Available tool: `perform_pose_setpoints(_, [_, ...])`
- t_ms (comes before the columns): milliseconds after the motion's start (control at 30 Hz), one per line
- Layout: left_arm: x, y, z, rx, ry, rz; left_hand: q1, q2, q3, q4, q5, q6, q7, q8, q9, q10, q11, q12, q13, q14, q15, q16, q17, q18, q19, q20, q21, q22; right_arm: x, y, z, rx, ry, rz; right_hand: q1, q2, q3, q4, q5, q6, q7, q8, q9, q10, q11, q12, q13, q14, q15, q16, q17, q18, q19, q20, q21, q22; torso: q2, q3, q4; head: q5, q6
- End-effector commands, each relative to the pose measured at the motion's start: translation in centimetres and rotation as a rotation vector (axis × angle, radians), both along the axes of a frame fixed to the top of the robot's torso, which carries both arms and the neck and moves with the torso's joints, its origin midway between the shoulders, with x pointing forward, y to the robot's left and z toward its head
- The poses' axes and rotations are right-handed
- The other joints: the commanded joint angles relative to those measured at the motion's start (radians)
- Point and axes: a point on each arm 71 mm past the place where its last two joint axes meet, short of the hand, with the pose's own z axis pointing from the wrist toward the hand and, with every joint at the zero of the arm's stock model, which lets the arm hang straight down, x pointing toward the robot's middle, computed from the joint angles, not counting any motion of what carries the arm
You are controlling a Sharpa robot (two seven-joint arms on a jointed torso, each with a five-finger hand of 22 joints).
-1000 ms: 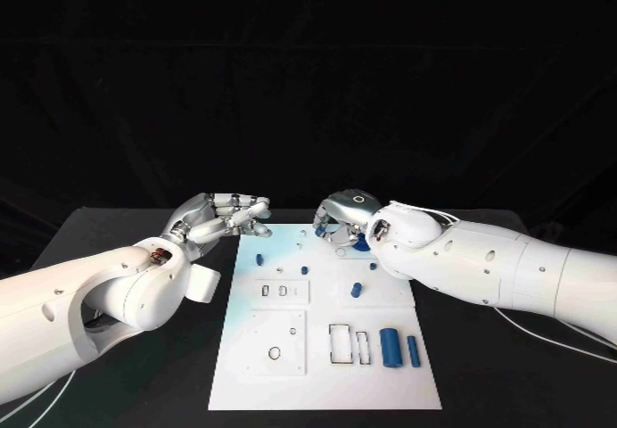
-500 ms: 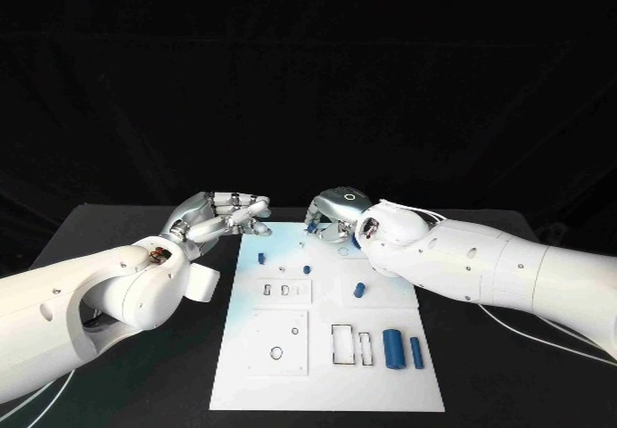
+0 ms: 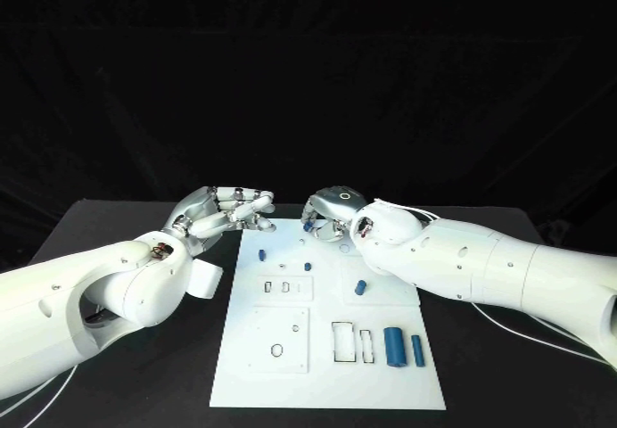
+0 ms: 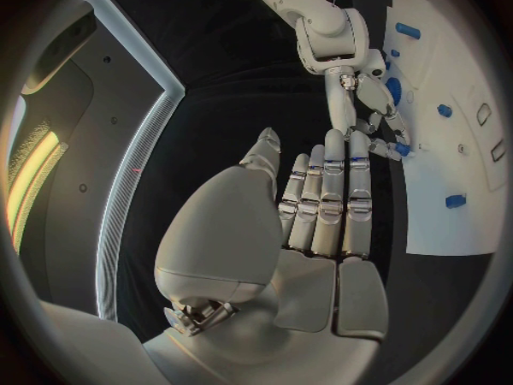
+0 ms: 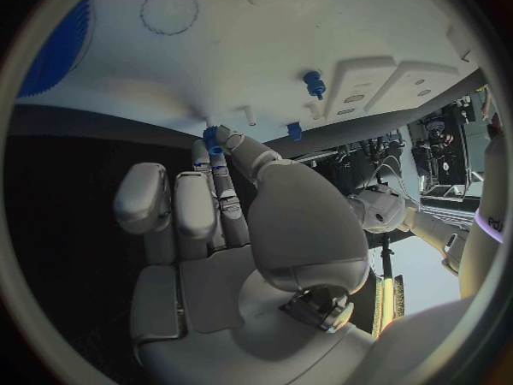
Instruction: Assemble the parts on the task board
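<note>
Head view: a black table (image 3: 116, 232) is seen with the white task board (image 3: 328, 357) laid along its middle. Two white arms reach in over the board's far end, the left arm (image 3: 90, 294) from one side and the right arm (image 3: 501, 267) from the other. The left hand (image 3: 229, 212) is held above the board's far left corner, its fingers stretched out side by side and nothing gripped in them; in the left wrist view the same left hand (image 4: 321, 205) is shown with straight fingers and an empty palm. The right hand (image 3: 328, 212) is lowered over the board's far edge, near the left hand but apart from it, with its fingers curled downward. In the right wrist view a small blue part (image 5: 210, 139) is seen pinched at the fingertips (image 5: 225, 137) of the right hand, just over the board's edge. On the near right of the board two blue cylinders are laid side by side, a thicker cylinder (image 3: 393, 346) and a thinner cylinder (image 3: 416, 349), next to two narrow rectangular slots (image 3: 349, 342). Further up, a short blue peg (image 3: 358, 287) is set near the board's right side, and two smaller blue pegs (image 3: 261, 257) are found toward the far left of the board, well apart from the cylinders.
</note>
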Motion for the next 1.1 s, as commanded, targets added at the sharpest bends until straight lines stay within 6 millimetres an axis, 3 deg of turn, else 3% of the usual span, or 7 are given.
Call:
perform_pose_setpoints(33, [-0.11, -0.28, 0.28, -0.010, -0.006, -0.021, 0.001, 0.008, -0.007, -0.002, 0.001, 0.002, 0.006, -0.006, -0.002, -0.002, 0.006, -0.005, -0.001, -0.007, 0.000, -0.007, 0.001, 0.010, -0.007, 0.000, -0.006, -0.002, 0.07, 0.05, -0.18, -0.008, 0.005, -0.005, 0.002, -0.011, 0.003, 0.002, 0.005, -0.008, 0.001, 0.001, 0.001, 0.022, -0.015, 0.002, 0.001, 0.023, -0.003, 0.002, -0.004, -0.016, -0.001, 0.001, 0.000, -0.004, 0.001, 0.0004, 0.0003, -0.001, -0.003])
perform_pose_setpoints(433, [-0.12, -0.24, 0.51, -0.010, -0.010, -0.022, 0.001, 0.008, -0.007, -0.002, 0.001, 0.002, 0.006, -0.006, -0.002, -0.002, 0.006, -0.005, -0.001, -0.007, 0.000, -0.007, 0.001, 0.010, -0.007, 0.000, -0.006, -0.002, 0.42, -0.09, -0.23, -0.021, 0.000, -0.021, 0.000, -0.018, 0.006, 0.005, 0.007, -0.014, 0.003, -0.004, 0.001, 0.014, -0.012, -0.005, 0.000, 0.018, -0.001, -0.010, -0.022, -0.012, -0.013, 0.003, -0.012, -0.022, 0.001, -0.0008, -0.0010, 0.001, -0.005])
perform_pose_setpoints(600, [-0.12, -0.25, 0.58, -0.010, -0.011, -0.023, 0.001, 0.008, -0.007, -0.002, 0.001, 0.002, 0.006, -0.006, -0.002, -0.002, 0.006, -0.006, -0.001, -0.007, 0.000, -0.007, 0.001, 0.010, -0.008, 0.000, -0.006, -0.002, 0.49, 0.13, -0.23, -0.020, 0.000, -0.019, -0.011, -0.036, 0.014, 0.013, 0.008, -0.043, 0.013, -0.021, -0.004, -0.035, 0.003, -0.035, -0.005, 0.007, 0.011, -0.032, -0.054, -0.006, -0.036, 0.012, -0.036, -0.055, 0.001, -0.0005, -0.0001, 0.001, -0.006])
perform_pose_setpoints(1100, [-0.11, -0.22, 0.66, -0.009, -0.012, -0.022, 0.001, 0.008, -0.008, -0.002, 0.001, 0.002, 0.006, -0.007, -0.002, -0.003, 0.007, -0.006, -0.001, -0.008, 0.000, -0.008, 0.002, 0.010, -0.009, 0.000, -0.007, -0.002, 0.71, -0.02, -0.35, -0.010, 0.028, -0.032, -0.019, -0.068, 0.016, 0.028, -0.010, -0.112, 0.029, -0.027, -0.016, -0.112, 0.024, -0.068, -0.005, -0.019, 0.028, -0.098, -0.147, 0.016, -0.103, 0.030, -0.116, -0.161, 0.001, -0.0004, -0.0015, 0.000, -0.005])
